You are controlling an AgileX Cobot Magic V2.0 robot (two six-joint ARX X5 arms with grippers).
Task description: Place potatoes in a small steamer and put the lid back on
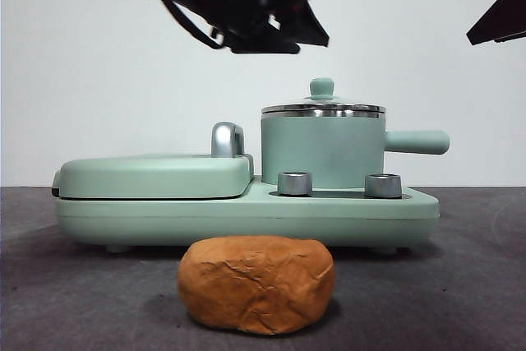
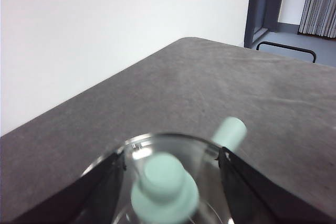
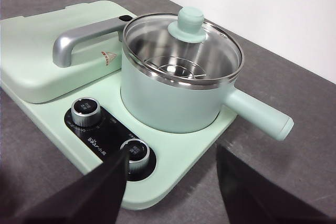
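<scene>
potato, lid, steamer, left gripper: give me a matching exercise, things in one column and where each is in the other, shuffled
Things:
1. potato
2. lid
3. steamer
4. left gripper

Places:
A. on the mint cooker base, beside the flat griddle cover
B. above the lid, jaws open either side of the knob
C. on the table in front of the cooker
D. resting on the steamer's rim

Pairs: 1-C, 2-D, 3-A, 4-B
</scene>
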